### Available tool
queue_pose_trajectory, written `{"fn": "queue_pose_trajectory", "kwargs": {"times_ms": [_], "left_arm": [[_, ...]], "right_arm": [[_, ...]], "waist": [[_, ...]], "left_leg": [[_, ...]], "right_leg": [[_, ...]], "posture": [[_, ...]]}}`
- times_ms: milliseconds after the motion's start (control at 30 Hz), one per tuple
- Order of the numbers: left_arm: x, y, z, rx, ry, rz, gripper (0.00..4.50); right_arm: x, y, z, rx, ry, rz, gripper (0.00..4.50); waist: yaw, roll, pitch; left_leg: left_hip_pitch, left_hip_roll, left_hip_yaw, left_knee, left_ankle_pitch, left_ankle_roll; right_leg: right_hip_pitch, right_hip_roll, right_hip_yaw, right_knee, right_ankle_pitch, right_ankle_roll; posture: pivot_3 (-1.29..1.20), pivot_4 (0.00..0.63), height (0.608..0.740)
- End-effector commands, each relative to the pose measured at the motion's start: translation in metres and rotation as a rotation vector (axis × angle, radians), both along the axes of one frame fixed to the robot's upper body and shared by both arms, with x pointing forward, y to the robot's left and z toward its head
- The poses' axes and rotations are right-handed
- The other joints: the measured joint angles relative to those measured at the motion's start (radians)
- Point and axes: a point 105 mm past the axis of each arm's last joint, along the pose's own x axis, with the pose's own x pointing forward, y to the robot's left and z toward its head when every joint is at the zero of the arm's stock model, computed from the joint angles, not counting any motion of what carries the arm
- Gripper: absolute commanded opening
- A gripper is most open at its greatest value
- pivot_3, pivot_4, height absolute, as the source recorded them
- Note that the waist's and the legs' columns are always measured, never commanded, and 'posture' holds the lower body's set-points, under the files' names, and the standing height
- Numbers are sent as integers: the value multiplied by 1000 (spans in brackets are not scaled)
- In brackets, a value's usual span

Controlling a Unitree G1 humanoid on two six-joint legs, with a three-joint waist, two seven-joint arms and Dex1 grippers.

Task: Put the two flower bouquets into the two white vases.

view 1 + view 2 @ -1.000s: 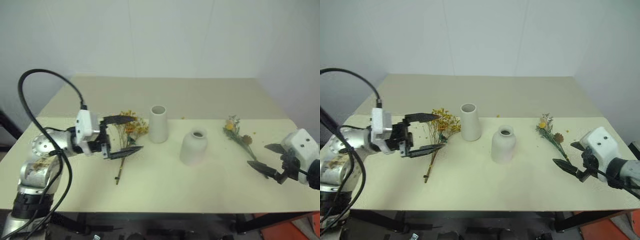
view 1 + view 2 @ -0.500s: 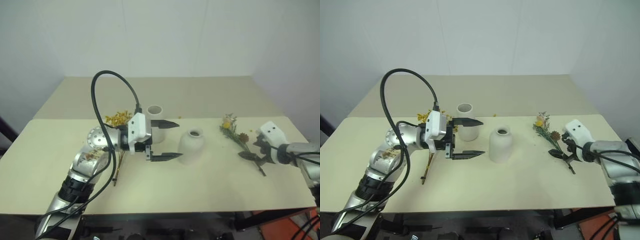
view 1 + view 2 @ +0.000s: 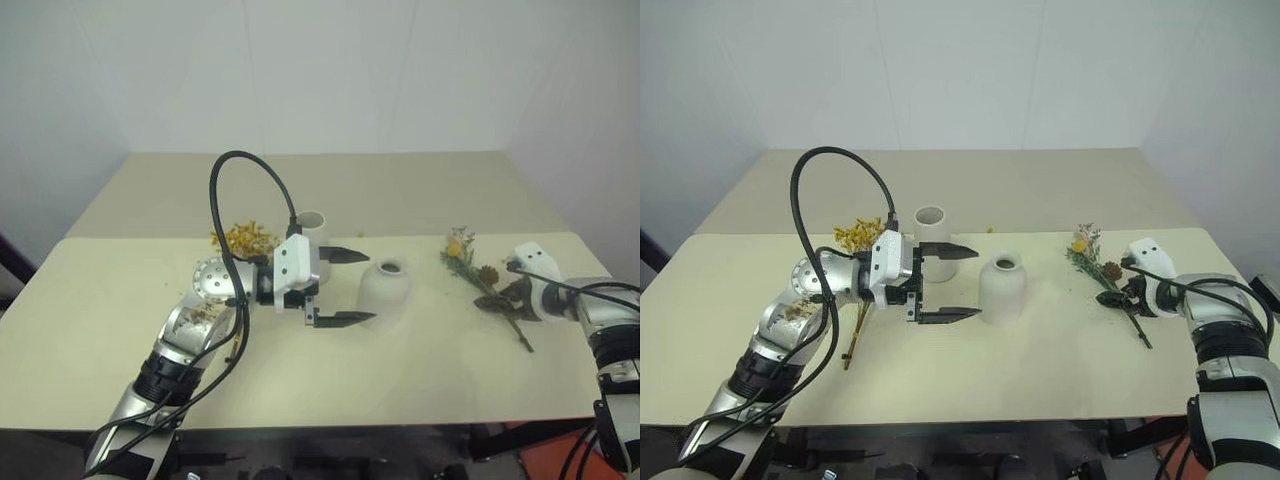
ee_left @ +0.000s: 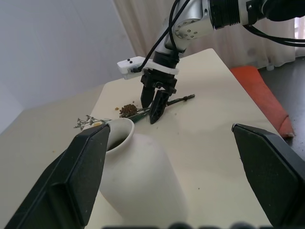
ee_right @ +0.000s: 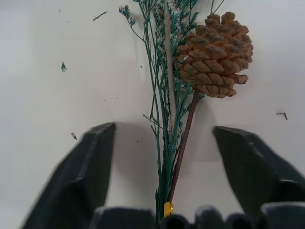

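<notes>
Head views: right gripper [image 3: 1130, 297] at about 3 o'clock on the table [image 3: 1060, 370], down over the stems of the smaller bouquet [image 3: 1098, 266], which lies flat there with its heads toward 11 o'clock. Left gripper [image 3: 952, 281] at the centre, jaws wide apart and empty, both fingers just left of the squat vase [image 3: 1002, 289], pointing at it but not touching it. Tall vase [image 3: 931, 230] just behind, at 11 o'clock from the squat one; yellow bouquet [image 3: 862, 262] lying on the table at 9 o'clock, partly hidden by the left arm.

Left wrist view: right gripper's fingers standing over the stems, close together at the tips, gap between them hard to tell.

Right wrist view: both fingers [image 5: 81, 176] astride the bound stems, with clear gaps on each side, so not yet gripping. Pine cone [image 5: 215, 50] just beyond.

Advice for this step: close low on the stems near the binding, well clear of the cone, then lift straight up. Better to steady the squat vase with the left gripper before lowering the stems in, as the neck is narrow.
</notes>
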Motion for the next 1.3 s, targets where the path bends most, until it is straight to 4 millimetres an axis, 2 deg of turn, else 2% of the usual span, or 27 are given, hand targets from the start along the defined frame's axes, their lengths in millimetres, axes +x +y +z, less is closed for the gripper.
{"fn": "queue_pose_trajectory", "kwargs": {"times_ms": [33, 100, 267, 433, 533, 633, 800, 900, 1033, 1200, 1300], "left_arm": [[-2, 1, 7, -8, -52, 0, 4500], [0, 1, 6, 1, -54, 5, 4500], [2, 2, 3, 18, -56, 10, 4500], [3, 7, 5, 15, -62, 23, 4500], [3, 13, 7, 11, -62, 40, 4500], [3, 21, 7, 15, -61, 60, 4500], [3, 31, 11, 12, -51, 75, 4500], [5, 37, 11, 23, -44, 86, 4500], [7, 39, 17, 14, -37, 74, 4500], [7, 38, 19, 13, -38, 53, 4500], [8, 38, 18, 17, -38, 55, 4500]], "right_arm": [[4, -1, 13, 19, -36, -5, 2372], [5, 0, 14, 20, -37, -4, 1608], [7, 1, 14, 14, -39, -6, 23], [6, 2, 17, -4, -60, -2, 23], [5, -5, 29, -13, -143, -50, 23], [5, -9, 57, 11, -317, -118, 23], [-9, 1, 110, 54, -662, -211, 23], [-29, 25, 144, 155, -880, -184, 23], [-55, 74, 182, 349, -1120, -110, 23], [-71, 115, 202, 622, -1252, -69, 23], [-78, 135, 202, 754, -1260, -15, 23]], "waist": [[-2, 0, 0], [-5, 0, 0], [-7, 0, 0], [-8, 0, 0], [-7, 0, 0], [-6, 1, 1], [-9, 1, 1], [-7, 2, 1], [-10, 2, 1], [-8, 3, 1], [-8, 3, 1]], "left_leg": [[0, 0, 0, 0, 0, 0], [0, 0, 0, 0, 0, 0], [0, 0, 0, 0, 0, 0], [0, 0, 0, 0, 0, 0], [0, 0, 0, 0, 0, 0], [-1, 0, 0, 0, 0, 0], [-1, 0, 0, 0, 0, 0], [0, 0, 0, 0, 0, 0], [-1, 0, 0, 0, 0, 0], [0, 1, -1, 0, 0, 0], [-1, 1, -1, -1, 0, 0]], "right_leg": [[0, 0, 0, 0, 0, 0], [0, 0, 0, 0, 0, 0], [0, 0, 0, 0, 0, 0], [0, 0, 0, 0, 0, 0], [0, 0, 0, 0, 0, 0], [0, 0, 0, 0, 0, 0], [-1, 0, 1, 1, 0, 0], [-1, 0, 1, 2, 0, 0], [-2, 0, 1, 2, 0, 0], [-2, 1, 1, 2, 0, 0], [-3, 1, 1, 2, 0, 0]], "posture": [[0, 150, 740], [0, 150, 740], [0, 150, 740], [0, 150, 740], [0, 150, 740], [0, 150, 740], [0, 150, 740], [0, 150, 740], [0, 150, 740], [0, 150, 740], [0, 150, 740]]}}
